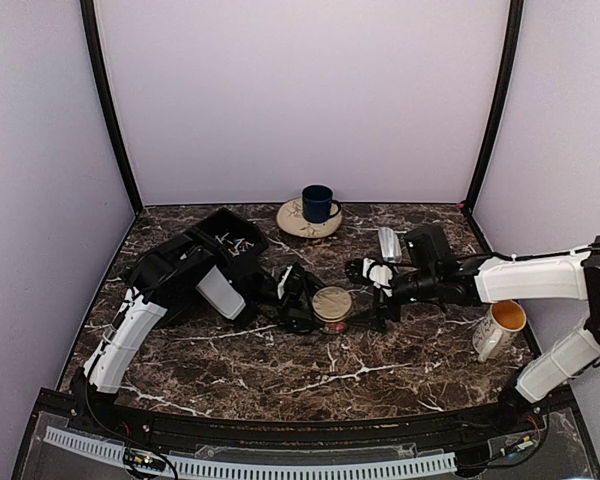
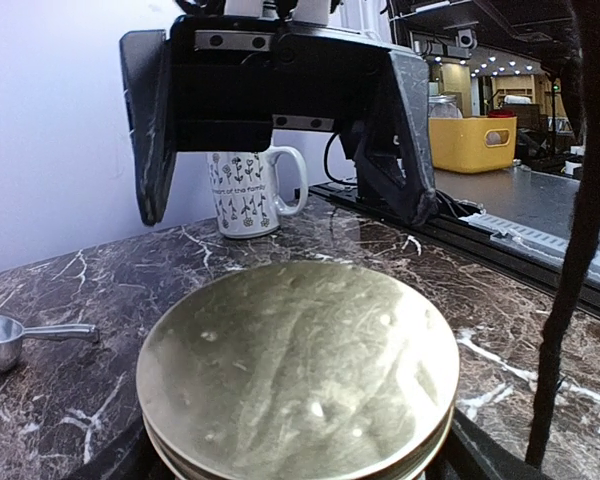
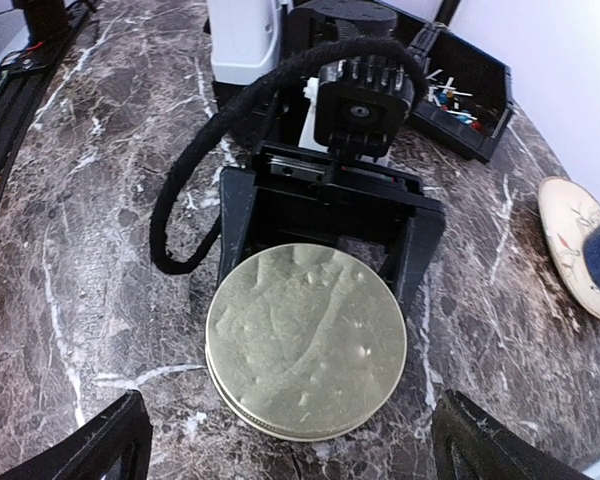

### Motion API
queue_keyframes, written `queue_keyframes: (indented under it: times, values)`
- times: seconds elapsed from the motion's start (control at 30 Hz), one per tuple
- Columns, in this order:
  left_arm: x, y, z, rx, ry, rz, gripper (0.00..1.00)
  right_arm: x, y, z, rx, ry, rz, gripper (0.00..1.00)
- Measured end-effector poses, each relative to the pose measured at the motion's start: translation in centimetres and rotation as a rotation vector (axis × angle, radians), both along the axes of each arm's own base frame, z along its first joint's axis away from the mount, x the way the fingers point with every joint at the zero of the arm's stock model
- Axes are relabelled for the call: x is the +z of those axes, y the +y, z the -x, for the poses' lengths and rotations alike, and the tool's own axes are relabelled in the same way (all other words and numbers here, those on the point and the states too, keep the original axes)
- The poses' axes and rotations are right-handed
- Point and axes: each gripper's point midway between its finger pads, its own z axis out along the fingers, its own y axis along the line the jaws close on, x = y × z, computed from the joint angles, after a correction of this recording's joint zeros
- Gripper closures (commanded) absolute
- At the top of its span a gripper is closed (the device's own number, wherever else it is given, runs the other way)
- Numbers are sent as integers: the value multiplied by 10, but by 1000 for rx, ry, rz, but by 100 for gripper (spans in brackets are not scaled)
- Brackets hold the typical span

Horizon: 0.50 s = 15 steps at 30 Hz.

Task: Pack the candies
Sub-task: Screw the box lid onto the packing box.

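Note:
A small clear jar with a gold lid (image 1: 332, 302) stands mid-table; something pink shows at its base. My left gripper (image 1: 315, 305) straddles the jar and its fingers (image 3: 236, 232) press its sides; the lid (image 2: 300, 370) fills the left wrist view. My right gripper (image 1: 378, 300) is open and empty just right of the jar, with the lid (image 3: 306, 340) ahead of its spread fingers (image 3: 110, 445). It faces the left wrist camera (image 2: 280, 190). Candies (image 1: 242, 243) lie in the black tray (image 1: 220, 222) at the back left, also in the right wrist view (image 3: 450, 100).
A dark blue mug (image 1: 318, 203) stands on a cream plate (image 1: 298, 226) at the back. A white flowered mug (image 1: 500, 328) (image 2: 248, 190) stands at the right. A metal scoop (image 1: 389, 243) (image 2: 0, 340) lies behind the right gripper.

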Motion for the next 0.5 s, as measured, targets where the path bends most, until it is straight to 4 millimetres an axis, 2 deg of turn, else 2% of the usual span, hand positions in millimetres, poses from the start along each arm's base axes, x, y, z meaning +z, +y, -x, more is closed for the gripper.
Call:
queue_keyframes:
  times: [0.23,0.5]
  values:
    - [-3,0,8,-44,-21,-9,33,-13,21,-2,230,64,50,3]
    - [-6,-2,10,-63,-28,-23,32,-28,31,7,366,117,60,3]
